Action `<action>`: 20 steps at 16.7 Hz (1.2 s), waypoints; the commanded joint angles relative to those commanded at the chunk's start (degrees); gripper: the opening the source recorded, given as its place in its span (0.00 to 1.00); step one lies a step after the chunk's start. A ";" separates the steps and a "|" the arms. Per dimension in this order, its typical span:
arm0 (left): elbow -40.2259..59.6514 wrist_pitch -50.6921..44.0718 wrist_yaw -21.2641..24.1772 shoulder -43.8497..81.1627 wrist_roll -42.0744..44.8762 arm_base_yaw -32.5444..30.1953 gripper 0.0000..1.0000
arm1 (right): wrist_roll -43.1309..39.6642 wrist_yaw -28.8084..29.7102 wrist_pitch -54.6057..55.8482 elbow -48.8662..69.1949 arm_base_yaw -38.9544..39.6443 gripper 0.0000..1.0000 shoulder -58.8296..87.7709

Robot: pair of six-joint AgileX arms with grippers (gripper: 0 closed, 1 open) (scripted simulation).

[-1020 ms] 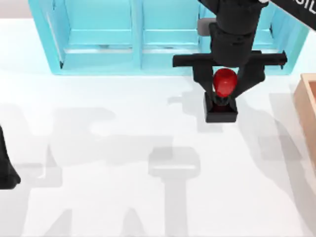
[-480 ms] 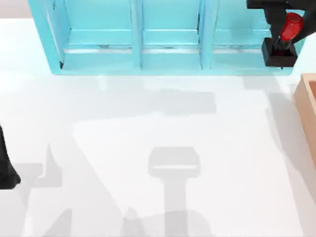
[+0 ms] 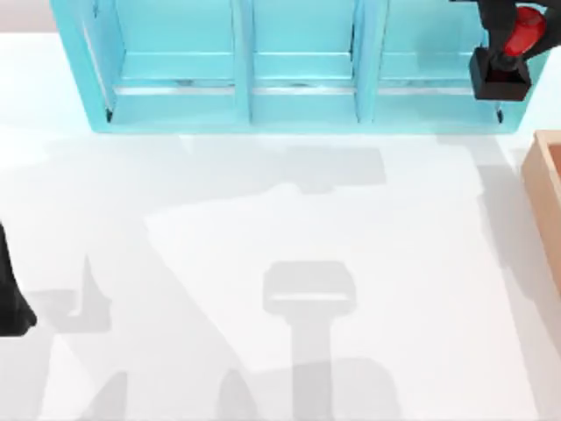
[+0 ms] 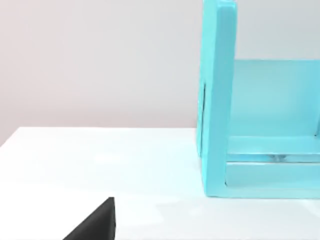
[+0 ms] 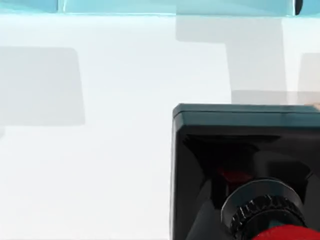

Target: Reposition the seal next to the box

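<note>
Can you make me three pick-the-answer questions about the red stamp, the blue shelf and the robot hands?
1. Where is the seal in the top view?
A. top right, over the shelf cabinet
B. bottom left corner
C. inside the box

2. What colour is the seal's round knob?
A. green
B. yellow
C. red

3. What is happening to the seal?
A. it lies flat on the table
B. the right gripper holds it
C. the left gripper holds it

Answers:
1 A: the top view shows it at the upper right, in front of the light-blue cabinet, with the tan box lower on the right edge.
2 C: the knob is glossy red above a black block.
3 B: the right gripper's black fingers clasp its neck, while the left arm sits parked at the left edge.
</note>
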 joint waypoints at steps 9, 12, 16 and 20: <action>0.00 0.00 0.00 0.00 0.00 0.00 1.00 | -0.04 0.08 9.75 -22.22 -0.19 0.00 -8.33; 0.00 0.00 0.00 0.00 0.00 0.00 1.00 | -0.03 0.13 14.57 -33.49 -0.26 0.00 -12.30; 0.00 0.00 0.00 0.00 0.00 0.00 1.00 | -0.03 0.17 19.85 -46.26 -0.29 0.00 -16.58; 0.00 0.00 0.00 0.00 0.00 0.00 1.00 | -0.04 0.18 22.01 -50.93 -0.34 0.00 -18.33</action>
